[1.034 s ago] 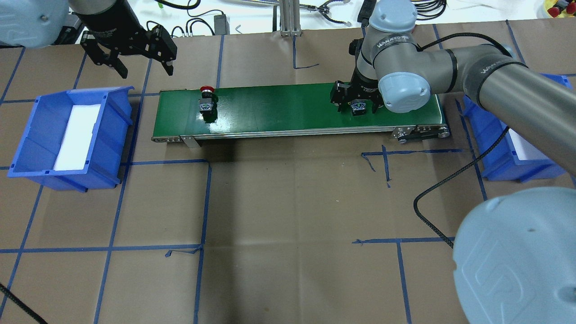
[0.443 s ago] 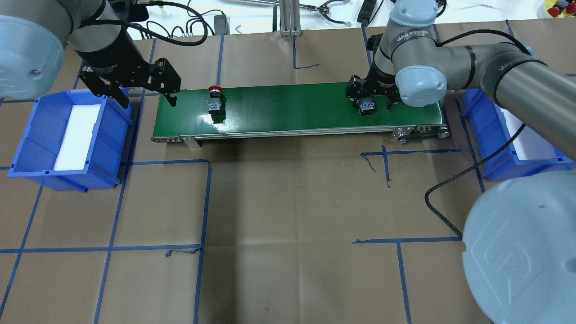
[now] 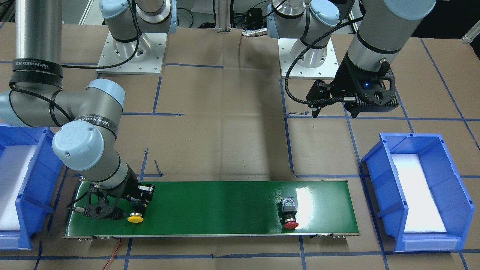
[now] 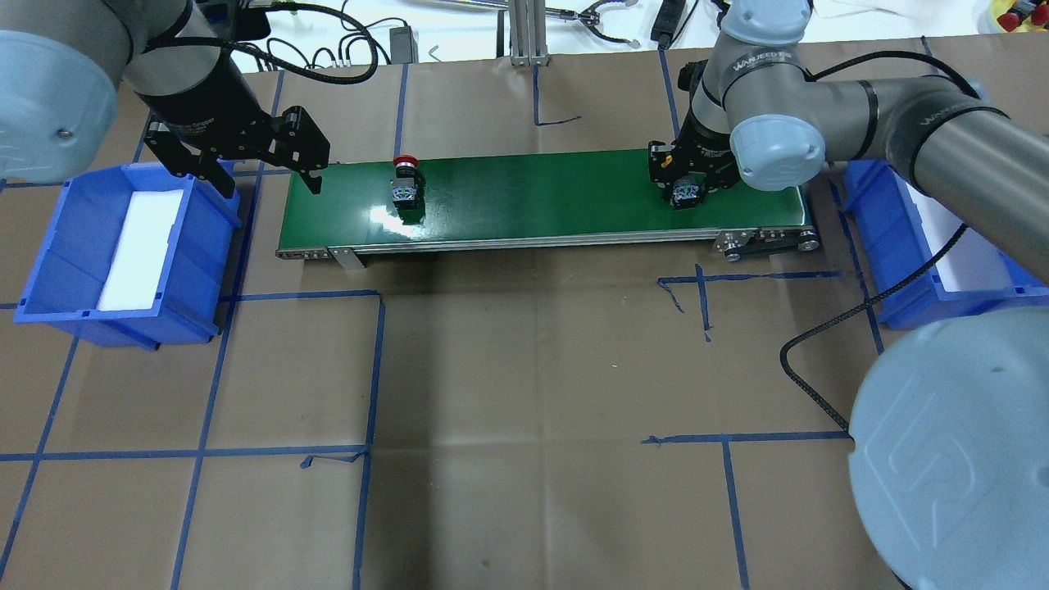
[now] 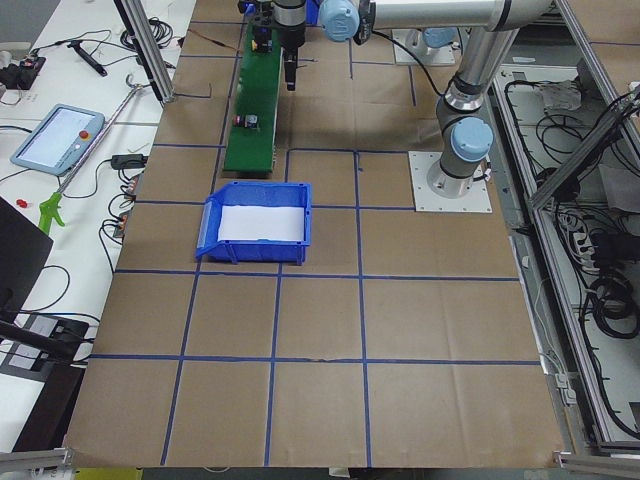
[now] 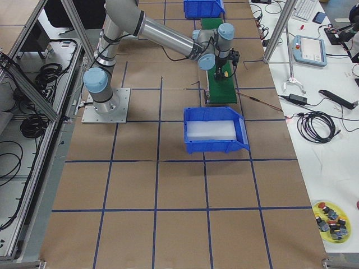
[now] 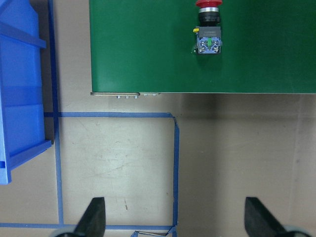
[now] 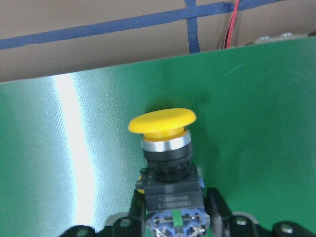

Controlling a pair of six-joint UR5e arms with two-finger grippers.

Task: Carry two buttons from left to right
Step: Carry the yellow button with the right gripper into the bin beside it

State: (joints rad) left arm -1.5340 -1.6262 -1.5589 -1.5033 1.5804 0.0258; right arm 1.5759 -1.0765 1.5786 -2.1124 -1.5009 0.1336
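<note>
A yellow-capped button point(image 8: 163, 122) lies on its side near the right end of the green conveyor belt point(image 4: 533, 201). My right gripper point(image 4: 687, 184) is closing on it, with its fingers point(image 8: 138, 202) around the rear block point(image 4: 687, 195). The yellow cap point(image 3: 135, 218) points away from the robot. A red-capped button point(image 4: 406, 188) lies free on the belt's left part, also seen in the front view point(image 3: 289, 214) and the left wrist view point(image 7: 208, 29). My left gripper point(image 4: 269, 176) hangs open and holds nothing, above the gap between the left bin and the belt's left end.
A blue bin point(image 4: 49, 246) with a white liner stands left of the belt. A second blue bin point(image 4: 901, 246) stands at the right, partly behind my right arm. A black cable point(image 4: 819, 336) trails over the brown paper, which is gridded with blue tape.
Both buttons have travelled right along the belt. My right gripper followed the yellow one and is closing on it. My left gripper moved toward the belt's left end, then held still.
</note>
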